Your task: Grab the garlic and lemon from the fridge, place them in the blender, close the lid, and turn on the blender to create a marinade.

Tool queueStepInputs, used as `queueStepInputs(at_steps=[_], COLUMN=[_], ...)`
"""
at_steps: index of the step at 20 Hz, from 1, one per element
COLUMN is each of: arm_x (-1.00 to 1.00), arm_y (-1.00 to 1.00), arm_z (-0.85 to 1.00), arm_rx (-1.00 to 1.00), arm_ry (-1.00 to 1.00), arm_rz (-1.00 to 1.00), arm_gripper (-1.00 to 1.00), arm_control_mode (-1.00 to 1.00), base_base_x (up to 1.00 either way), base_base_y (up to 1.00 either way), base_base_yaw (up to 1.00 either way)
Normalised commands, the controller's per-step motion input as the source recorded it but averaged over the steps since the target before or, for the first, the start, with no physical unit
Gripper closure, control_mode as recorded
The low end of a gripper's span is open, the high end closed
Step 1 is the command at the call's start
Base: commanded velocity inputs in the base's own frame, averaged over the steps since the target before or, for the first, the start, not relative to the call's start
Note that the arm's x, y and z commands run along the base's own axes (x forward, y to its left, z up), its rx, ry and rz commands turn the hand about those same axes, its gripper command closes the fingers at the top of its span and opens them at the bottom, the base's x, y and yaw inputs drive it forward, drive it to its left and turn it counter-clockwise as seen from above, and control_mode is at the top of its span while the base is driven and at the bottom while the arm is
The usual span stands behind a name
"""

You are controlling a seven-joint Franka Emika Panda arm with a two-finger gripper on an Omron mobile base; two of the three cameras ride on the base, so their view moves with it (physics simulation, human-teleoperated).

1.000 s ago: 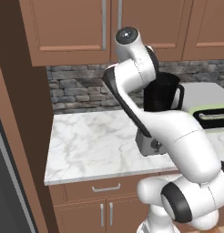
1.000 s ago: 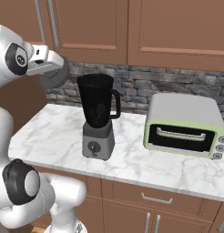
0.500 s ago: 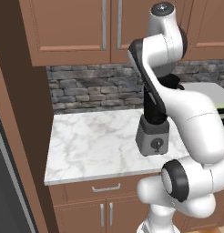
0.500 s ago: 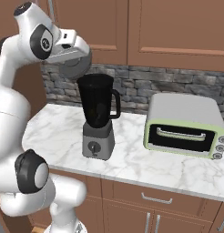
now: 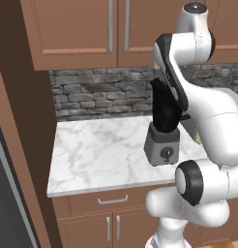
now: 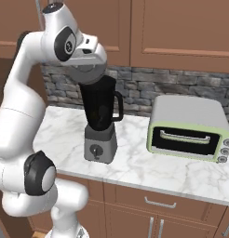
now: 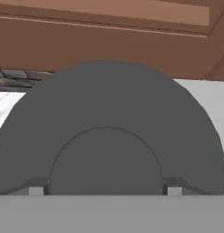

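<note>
Hand view: the gripper's [image 7: 105, 192] jaws are closed on the raised centre knob of the lid [image 7: 109, 118] — the grey disc spreads across the middle of the frame, flat and facing the camera. In the right base view, upper left, the lid [image 6: 90, 74] hangs tilted just above the blender [image 6: 100, 122] jar's mouth — levelling and a short lowering should seat it.

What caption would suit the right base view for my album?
White robot arm holds a flat round dark grey lid just above the tall black blender jar, beside a pale green toaster oven.
</note>
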Motion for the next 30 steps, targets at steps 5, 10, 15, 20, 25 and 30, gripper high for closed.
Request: queueStepInputs(at_steps=[5,10,15,20,25,30], arm_x=[0.14,0.1,0.32,0.27,0.0,-0.02], arm_y=[-0.04,0.0,0.0,-0.05,-0.2,-0.04], arm_z=[0.0,-0.02,-0.2,-0.25,-0.32,-0.04], arm_rx=[0.23,0.01,0.0,0.0,0.0,0.0], arm_ry=[0.32,0.0,0.0,0.0,0.0,0.0], arm_rz=[0.0,0.0,0.0,0.0,0.0,0.0], arm_gripper=[1.0,1.0,1.0,1.0,1.0,1.0], arm_control_mode=[-1.0,-1.0,-1.0,-1.0,-1.0,-1.0], base_base_x=[0.0,0.0,0.0,0.0,0.0,0.0], base_base_y=[0.0,0.0,0.0,0.0,0.0,0.0], base_base_yaw=[0.0,0.0,0.0,0.0,0.0,0.0])
